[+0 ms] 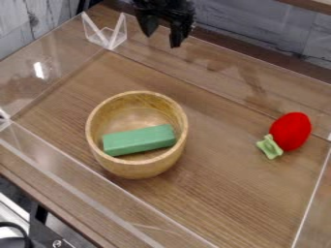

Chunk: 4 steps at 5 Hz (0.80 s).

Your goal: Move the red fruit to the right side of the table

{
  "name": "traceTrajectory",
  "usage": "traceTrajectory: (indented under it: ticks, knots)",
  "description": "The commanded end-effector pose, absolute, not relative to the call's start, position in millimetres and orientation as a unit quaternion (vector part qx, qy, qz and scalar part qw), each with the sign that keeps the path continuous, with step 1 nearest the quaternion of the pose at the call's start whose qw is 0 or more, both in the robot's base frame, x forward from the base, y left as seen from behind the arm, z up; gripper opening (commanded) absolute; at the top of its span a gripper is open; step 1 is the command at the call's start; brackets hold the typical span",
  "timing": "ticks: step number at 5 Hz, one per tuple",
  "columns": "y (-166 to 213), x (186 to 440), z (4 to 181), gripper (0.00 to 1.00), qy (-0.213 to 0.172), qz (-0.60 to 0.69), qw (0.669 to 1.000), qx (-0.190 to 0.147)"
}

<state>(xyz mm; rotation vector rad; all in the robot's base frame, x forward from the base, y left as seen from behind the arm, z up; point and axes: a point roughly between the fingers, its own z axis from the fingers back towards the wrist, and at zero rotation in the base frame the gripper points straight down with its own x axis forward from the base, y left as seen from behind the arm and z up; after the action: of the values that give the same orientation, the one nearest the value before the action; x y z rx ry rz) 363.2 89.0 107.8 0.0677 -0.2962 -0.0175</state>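
Where the whole layout is considered, the tabletop (223, 102) is the largest item: brown wood grain, its near portion cut off by the frame. The wooden bowl (181, 108) stands left of the picture's centre, with the green block (137, 140) lying inside it. The gripper (162, 31) is at the far edge in the upper part of the view, its 2 dark fingers parted wide and nothing seen between them.

The red fruit (291, 130) lies well apart from the gripper, to the picture's right and nearer the camera. Its long axis runs aslant, from upper right to lower left, with the green leafy end (269, 146) at the lower left. Only 1 arm is concerned. Any approach, in the inspector's judgement, would have to run diagonally across the tabletop, passing to the right of the bowl, and close across the fruit's narrower width.

The fruit already sits toward the picture's right; whether that satisfies the task cannot be determined. The arm above the gripper is cut off by the top of the frame. The fingertips are dark and blurred, and their height over the surface cannot be established.
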Motion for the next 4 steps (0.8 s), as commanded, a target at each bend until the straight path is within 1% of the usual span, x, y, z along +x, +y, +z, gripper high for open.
traceTrajectory:
  ticks: [1, 2, 3, 4]
  knots:
    - [84, 370, 129.1, 1.0, -0.177, -0.005, 0.984, 0.034]
    - [82, 368, 144.2, 1.0, -0.179, -0.008, 0.983, 0.026]
    - [85, 370, 157.9, 1.0, -0.183, -0.02, 0.983, 0.026]
    - [73, 366, 147.2, 1.0, -0.174, -0.034, 0.984, 0.029]
